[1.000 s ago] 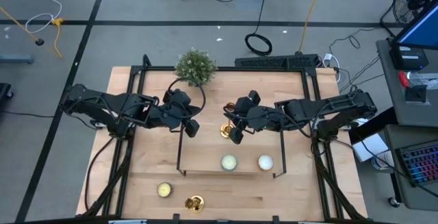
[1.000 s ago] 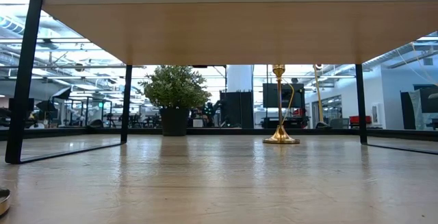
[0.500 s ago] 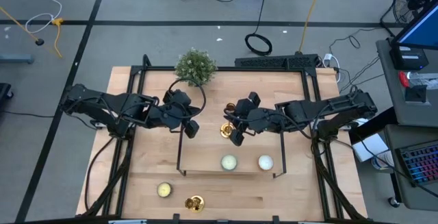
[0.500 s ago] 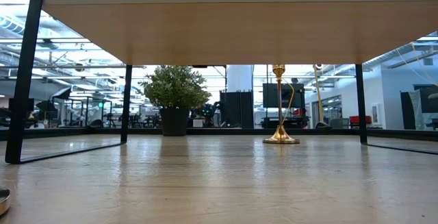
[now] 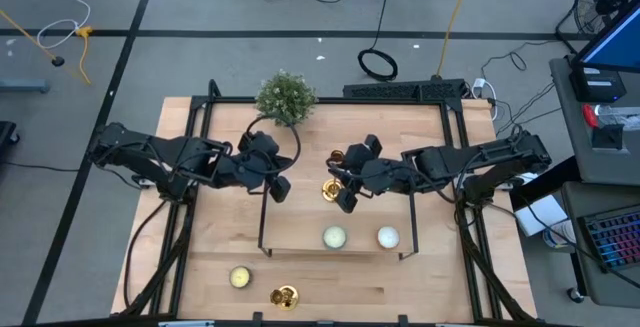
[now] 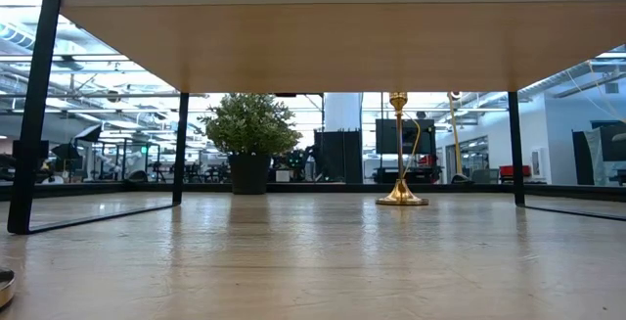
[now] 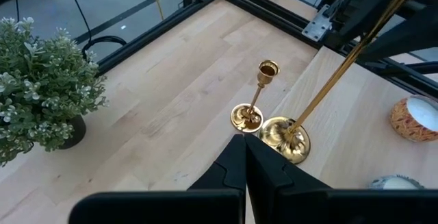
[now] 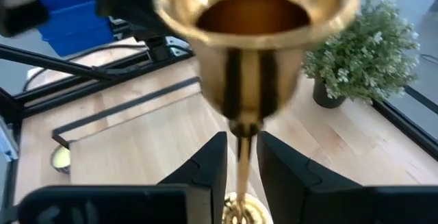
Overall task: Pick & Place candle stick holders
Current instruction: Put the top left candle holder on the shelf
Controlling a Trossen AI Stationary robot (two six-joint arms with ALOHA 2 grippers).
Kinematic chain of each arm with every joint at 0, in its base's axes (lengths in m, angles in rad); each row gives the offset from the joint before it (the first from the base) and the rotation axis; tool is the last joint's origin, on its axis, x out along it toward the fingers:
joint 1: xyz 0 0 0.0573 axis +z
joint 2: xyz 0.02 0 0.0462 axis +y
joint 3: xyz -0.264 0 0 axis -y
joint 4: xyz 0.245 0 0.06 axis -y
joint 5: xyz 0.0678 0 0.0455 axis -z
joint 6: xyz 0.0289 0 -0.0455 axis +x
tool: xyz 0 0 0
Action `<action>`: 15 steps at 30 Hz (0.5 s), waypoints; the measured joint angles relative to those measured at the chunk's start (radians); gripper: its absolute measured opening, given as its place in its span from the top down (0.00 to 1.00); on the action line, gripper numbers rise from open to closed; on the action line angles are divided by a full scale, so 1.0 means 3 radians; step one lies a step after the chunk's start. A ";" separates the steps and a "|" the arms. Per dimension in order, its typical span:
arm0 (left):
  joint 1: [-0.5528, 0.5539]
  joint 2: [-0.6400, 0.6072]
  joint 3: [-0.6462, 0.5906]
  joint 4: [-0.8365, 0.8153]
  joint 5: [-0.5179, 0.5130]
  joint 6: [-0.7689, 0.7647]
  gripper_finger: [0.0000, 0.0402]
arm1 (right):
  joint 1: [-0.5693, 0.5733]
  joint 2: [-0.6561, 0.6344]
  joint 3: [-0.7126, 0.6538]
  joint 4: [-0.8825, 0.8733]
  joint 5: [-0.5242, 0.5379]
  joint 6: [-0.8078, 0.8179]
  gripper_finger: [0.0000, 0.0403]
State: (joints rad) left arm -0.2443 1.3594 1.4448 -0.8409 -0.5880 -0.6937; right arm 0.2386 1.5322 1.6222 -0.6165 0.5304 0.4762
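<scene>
I am seeing my right claw point(image 8: 241, 157) slightly spread around a tall shiny gold candlestick's point(image 8: 253, 39) stem, centre table point(image 5: 420, 137); left claw point(image 7: 244, 157) pressed together; another candlestick point(image 5: 284, 295) waiting at six o'clock.

Three shiny gold candle stick holders are being shown. A tall one point(image 5: 331, 191) is standing upright between the fingers of the right gripper point(image 8: 241, 161), its cup point(image 8: 254, 39) above them. A shorter one point(image 7: 254, 104) is standing upright just beside its base. A third point(image 5: 285, 295) is resting well apart from both grippers, at the table's near edge.
</scene>
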 joint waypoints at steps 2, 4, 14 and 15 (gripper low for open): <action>0.0000 0.0000 0.0000 0.0001 0.0000 -0.0001 1.00 | 0.0001 0.0000 0.0000 -0.0050 0.0044 0.0037 0.81; 0.0000 0.0000 0.0000 0.0001 -0.0001 -0.0010 1.00 | 0.0018 0.0000 0.0000 -0.0075 0.0067 0.0044 0.81; 0.0000 0.0000 0.0000 0.0025 -0.0015 -0.0016 1.00 | 0.0041 0.0000 0.0000 -0.0081 0.0064 0.0072 0.82; 0.0000 0.0000 0.0000 0.0025 -0.0016 -0.0025 1.00 | 0.0042 0.0000 0.0000 -0.0081 0.0064 0.0072 0.82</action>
State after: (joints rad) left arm -0.2443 1.3594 1.4448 -0.8333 -0.5928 -0.7011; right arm 0.2512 1.5322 1.6222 -0.6407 0.5495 0.4976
